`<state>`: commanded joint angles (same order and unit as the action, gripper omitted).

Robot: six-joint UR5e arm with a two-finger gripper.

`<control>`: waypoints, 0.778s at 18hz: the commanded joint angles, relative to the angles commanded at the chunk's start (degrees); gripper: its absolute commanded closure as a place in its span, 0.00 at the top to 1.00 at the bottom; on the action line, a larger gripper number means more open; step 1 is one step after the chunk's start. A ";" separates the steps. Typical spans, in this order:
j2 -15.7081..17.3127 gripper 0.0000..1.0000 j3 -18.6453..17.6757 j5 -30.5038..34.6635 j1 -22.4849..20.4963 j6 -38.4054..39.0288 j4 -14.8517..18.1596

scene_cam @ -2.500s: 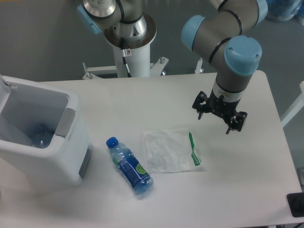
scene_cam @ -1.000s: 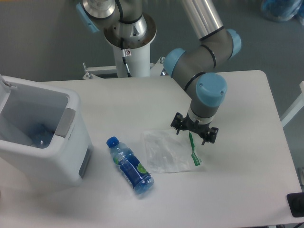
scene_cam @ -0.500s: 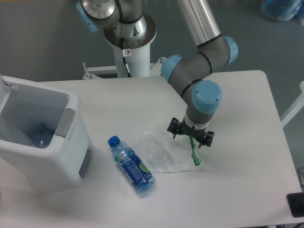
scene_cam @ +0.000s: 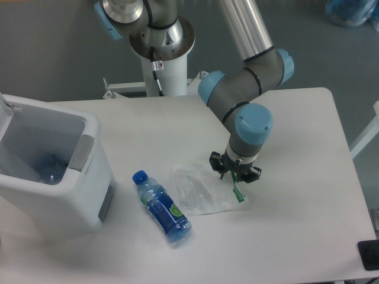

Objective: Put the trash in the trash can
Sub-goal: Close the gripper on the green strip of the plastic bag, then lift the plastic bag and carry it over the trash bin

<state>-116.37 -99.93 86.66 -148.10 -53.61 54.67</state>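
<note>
The gripper (scene_cam: 235, 174) has dropped and pinched the plastic bag (scene_cam: 201, 189) by its green strip, ready to lift 1 of 2 items.

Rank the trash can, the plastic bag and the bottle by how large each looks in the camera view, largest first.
1. Trash can, clearly the largest.
2. Plastic bag.
3. Bottle, narrower than the bag, though nearly as long.
</note>
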 joint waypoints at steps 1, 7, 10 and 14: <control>0.35 0.10 0.09 -0.26 0.00 -0.17 0.09; 2.64 0.10 2.28 -0.44 -1.40 -0.61 0.09; 2.99 0.10 5.00 -0.97 -1.58 -0.44 0.35; 4.92 0.10 7.99 -6.83 -2.55 0.61 0.44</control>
<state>-111.45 -91.94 79.83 -150.64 -53.00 55.11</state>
